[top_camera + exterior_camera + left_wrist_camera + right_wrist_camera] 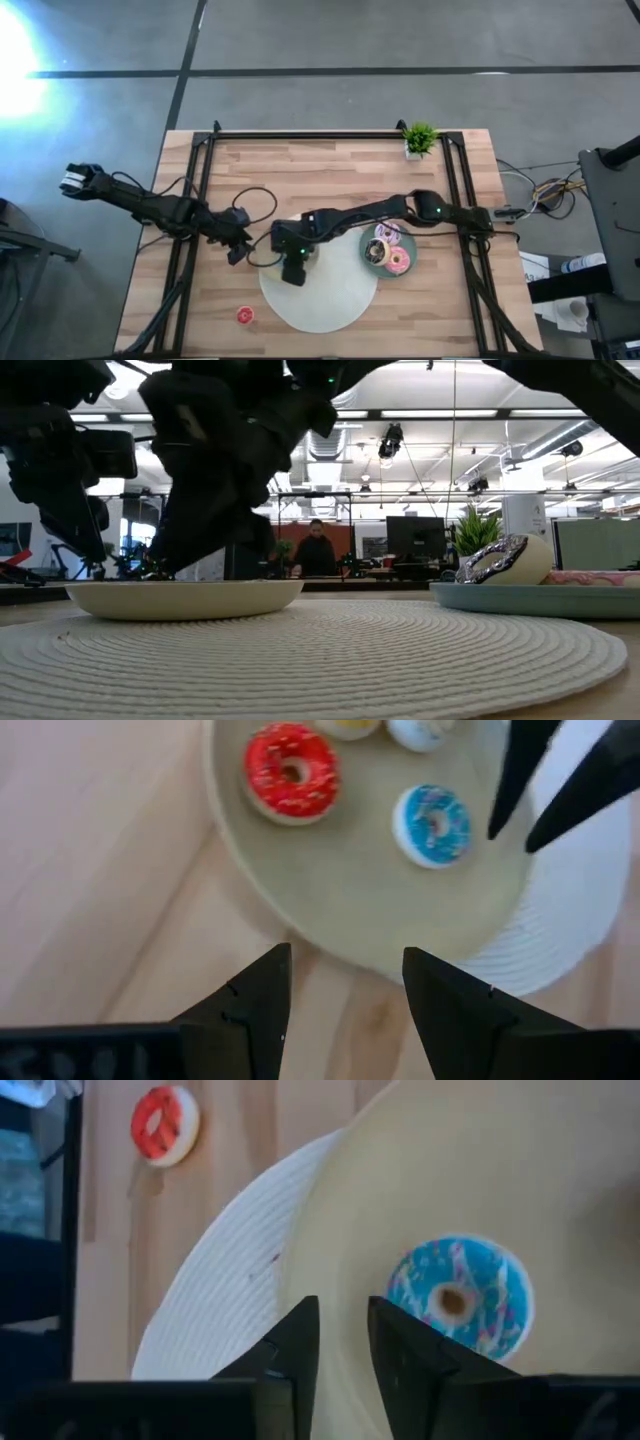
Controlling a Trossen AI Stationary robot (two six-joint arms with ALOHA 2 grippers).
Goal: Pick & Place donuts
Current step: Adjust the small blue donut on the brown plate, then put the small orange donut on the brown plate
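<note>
A beige plate (pixel 305 252) sits on the white mat's far-left part. In the left wrist view it holds a red mini donut (pixel 292 772), a blue mini donut (pixel 432 823) and the edges of a yellow donut (pixel 350 726) and a pale one (pixel 420 730). My right gripper (pixel 293 272) (pixel 343 1335) hovers over this plate, narrowly open and empty, just beside the blue donut (pixel 460 1305). My left gripper (pixel 236 250) (pixel 345 982) is open and empty over the table by the plate's left rim. An orange-red mini donut (pixel 245 316) lies flat on the wood near the near edge. Three larger donuts (pixel 388 250) lie in the teal plate.
The round white woven mat (pixel 320 295) lies at the table's near middle. The teal plate (pixel 540 600) stands to its right. A small potted plant (pixel 419 139) stands at the far right corner. A black frame runs along the table's left, far and right edges. A person shows in the room beyond.
</note>
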